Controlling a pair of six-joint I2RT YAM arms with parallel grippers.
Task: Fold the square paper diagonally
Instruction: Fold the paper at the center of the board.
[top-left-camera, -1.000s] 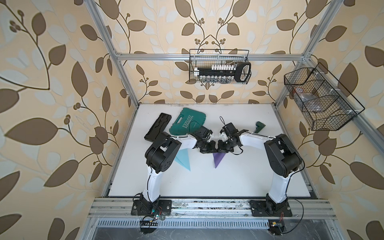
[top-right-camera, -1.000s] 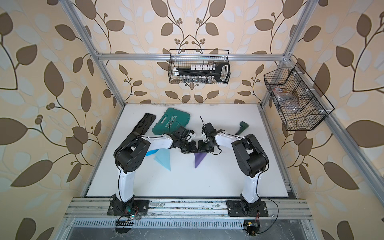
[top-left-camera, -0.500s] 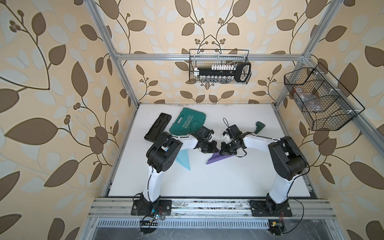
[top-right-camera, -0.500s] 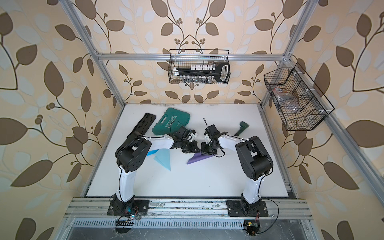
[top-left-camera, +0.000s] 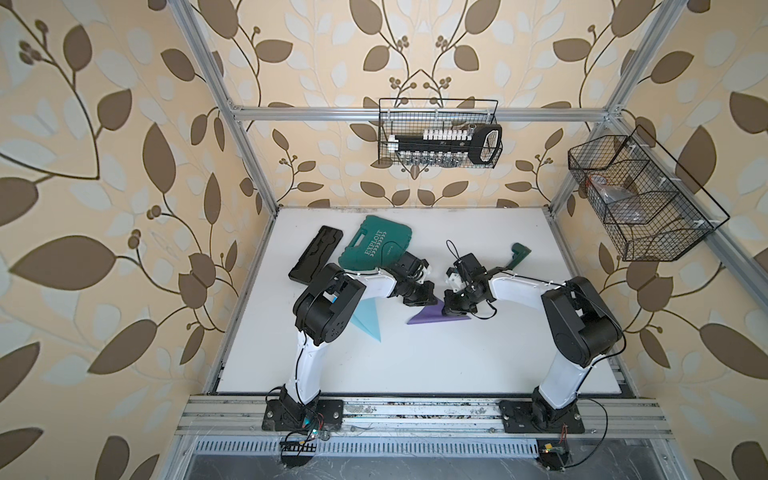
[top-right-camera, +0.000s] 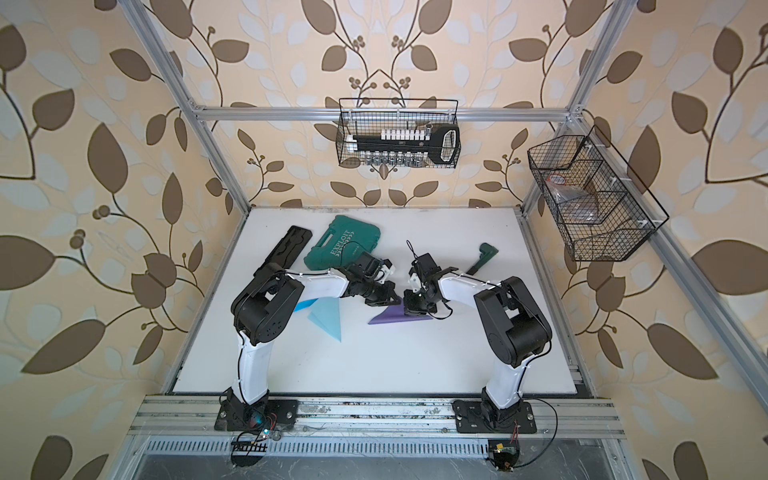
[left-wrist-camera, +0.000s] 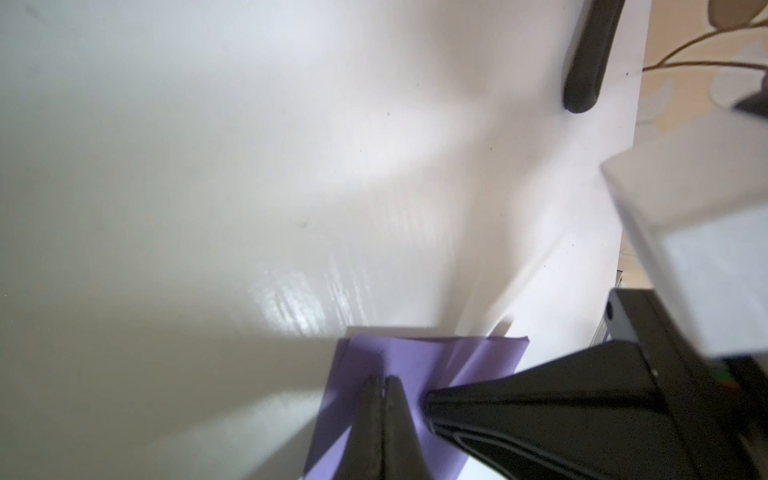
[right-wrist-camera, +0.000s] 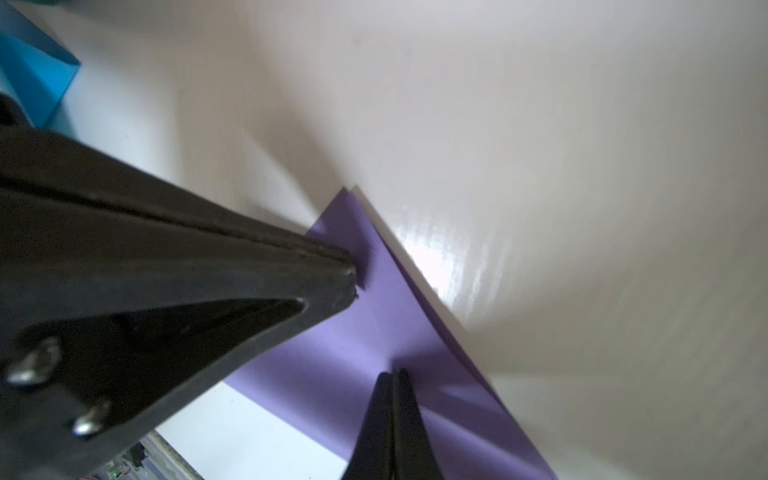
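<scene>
**Task item.** The purple paper triangle (top-left-camera: 432, 319), a thin sheet folded double, lies flat near the middle of the white table (top-left-camera: 415, 374). Its long edge faces the near edge. Its apex points toward the far edge and sits beneath both grippers. In the right wrist view the two layers sit slightly offset at one corner.

**Grippers.** The left gripper (top-left-camera: 429, 300) comes down on the apex from the left-edge side. The right gripper (top-left-camera: 451, 309) stands just beside it toward the right edge, on the same sheet. Both are clenched, with no gap between the fingers. The left fingertips (left-wrist-camera: 368, 419) and the right fingertips (right-wrist-camera: 374, 419) touch the paper's upper face. It cannot be told whether any paper is caught between them.

**Surface and room.**
- A light blue paper triangle (top-left-camera: 370, 322) lies toward the left edge, partly under the left arm.
- A green plastic tool case (top-left-camera: 376, 245) and a black moulded tray (top-left-camera: 316, 259) lie near the far left corner.
- A dark green tool (top-left-camera: 519, 253) lies toward the far right.
- One black wire basket (top-left-camera: 438, 133) hangs on the back wall.
- A second wire basket (top-left-camera: 640, 199) hangs on the right wall.
- The walls carry leaf-patterned paper.
</scene>
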